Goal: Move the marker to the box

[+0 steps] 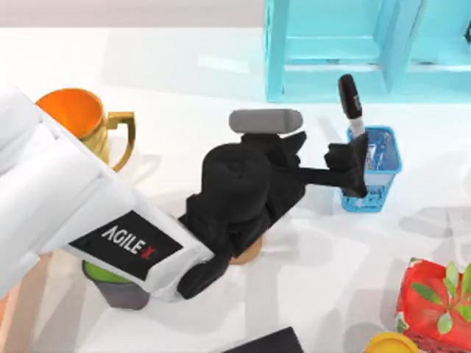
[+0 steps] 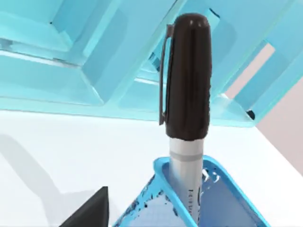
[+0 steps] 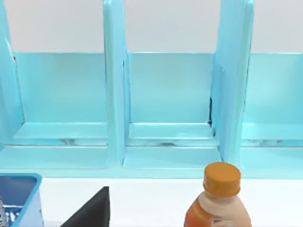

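The marker (image 1: 352,107) stands upright in a small blue mesh pen cup (image 1: 375,180) at the right of the table, its black cap (image 2: 187,75) above the rim and its grey-white barrel (image 2: 187,175) inside. My left gripper (image 1: 352,168) reaches across the table to the cup's left side and is open, with one finger (image 2: 90,213) beside the cup. Nothing is held. My left arm covers most of the box; a salmon strip (image 1: 9,312) shows at the lower left edge. The right arm is parked, one finger (image 3: 90,213) in its wrist view.
A cyan shelf rack (image 1: 368,44) stands just behind the cup. A gold mug (image 1: 81,121) is at the left. A red container with green leaves (image 1: 434,301) sits at the lower right. An orange-capped bottle (image 3: 220,198) stands before the rack in the right wrist view.
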Action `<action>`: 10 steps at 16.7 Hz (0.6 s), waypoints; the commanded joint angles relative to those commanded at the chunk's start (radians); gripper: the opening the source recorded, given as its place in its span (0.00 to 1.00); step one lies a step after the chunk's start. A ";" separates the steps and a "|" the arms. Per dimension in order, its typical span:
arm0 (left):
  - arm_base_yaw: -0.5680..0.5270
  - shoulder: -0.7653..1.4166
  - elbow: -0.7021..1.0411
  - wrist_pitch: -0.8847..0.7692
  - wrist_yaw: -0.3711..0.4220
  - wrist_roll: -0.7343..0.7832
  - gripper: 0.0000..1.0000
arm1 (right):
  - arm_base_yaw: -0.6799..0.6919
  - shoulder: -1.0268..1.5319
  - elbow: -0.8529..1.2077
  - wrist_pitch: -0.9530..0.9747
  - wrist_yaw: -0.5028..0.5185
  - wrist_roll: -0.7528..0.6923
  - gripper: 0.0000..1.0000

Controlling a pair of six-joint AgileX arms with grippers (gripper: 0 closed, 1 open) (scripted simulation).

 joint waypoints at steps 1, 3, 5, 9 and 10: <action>-0.002 0.006 0.005 -0.015 0.001 0.000 1.00 | 0.000 0.000 0.000 0.000 0.000 0.000 1.00; -0.006 0.019 0.026 -0.051 0.001 0.000 1.00 | 0.000 0.000 0.000 0.000 0.000 0.000 1.00; -0.009 0.034 0.061 -0.086 -0.001 -0.002 1.00 | 0.000 0.000 0.000 0.000 0.000 0.000 1.00; -0.013 0.080 0.155 -0.140 -0.004 -0.004 1.00 | 0.000 0.000 0.000 0.000 0.000 0.000 1.00; -0.014 0.095 0.181 -0.151 -0.004 -0.005 1.00 | 0.000 0.000 0.000 0.000 0.000 0.000 1.00</action>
